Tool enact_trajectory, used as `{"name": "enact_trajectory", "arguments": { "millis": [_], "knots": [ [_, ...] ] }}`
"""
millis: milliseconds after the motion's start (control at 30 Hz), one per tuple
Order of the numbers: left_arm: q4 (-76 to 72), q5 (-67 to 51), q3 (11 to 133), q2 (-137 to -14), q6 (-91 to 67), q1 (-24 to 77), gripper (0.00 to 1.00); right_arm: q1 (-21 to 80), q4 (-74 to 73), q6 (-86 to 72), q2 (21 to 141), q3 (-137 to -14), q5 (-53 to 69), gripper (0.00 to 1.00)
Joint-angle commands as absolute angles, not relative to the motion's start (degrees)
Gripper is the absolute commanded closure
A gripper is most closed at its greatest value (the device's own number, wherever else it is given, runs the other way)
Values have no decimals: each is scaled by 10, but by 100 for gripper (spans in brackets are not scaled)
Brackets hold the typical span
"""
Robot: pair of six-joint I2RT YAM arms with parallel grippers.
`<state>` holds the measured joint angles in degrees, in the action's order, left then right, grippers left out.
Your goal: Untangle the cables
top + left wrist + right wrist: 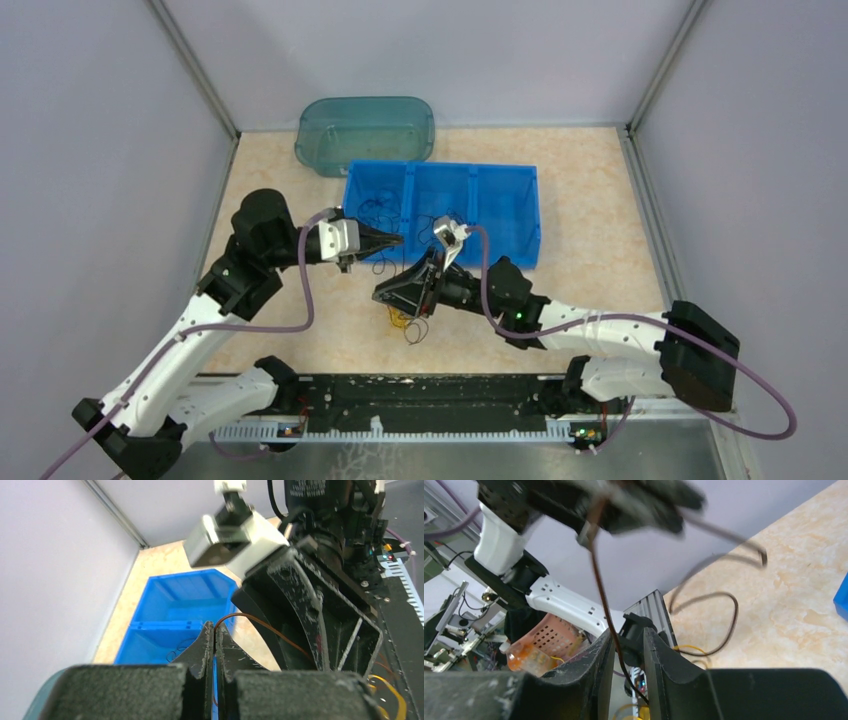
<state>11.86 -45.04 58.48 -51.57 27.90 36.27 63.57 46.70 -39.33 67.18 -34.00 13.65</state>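
My left gripper (398, 240) hovers by the blue bin's front edge and is shut on a thin brown cable (270, 627), which arcs from its tips (214, 629) toward the right arm. That same cable (601, 590) drops from the left gripper and passes loosely through the gap of my right gripper (626, 636), whose jaws stand slightly apart. My right gripper (382, 292) hangs over a small clump of yellow and black cables (410, 325) on the table. A dark loop (729, 615) and a yellow cable (689, 649) lie below it.
A blue three-compartment bin (500, 215) sits mid-table with thin black cables (375, 210) in its left compartment (177, 650). A teal translucent tub (365, 130) stands behind it. Grey walls enclose the table, and a black rail (430, 400) runs along the near edge.
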Motion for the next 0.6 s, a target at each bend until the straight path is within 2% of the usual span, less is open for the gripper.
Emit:
{"name": "enact_trajectory", "arguments": {
  "millis": [0,567],
  "knots": [
    [107,-453,635,-526,305,365,100,635,515,-414,684,-327,147,72],
    [99,-464,805,-561,255,365,100,635,456,-396,753,-310,117,74]
  ]
}}
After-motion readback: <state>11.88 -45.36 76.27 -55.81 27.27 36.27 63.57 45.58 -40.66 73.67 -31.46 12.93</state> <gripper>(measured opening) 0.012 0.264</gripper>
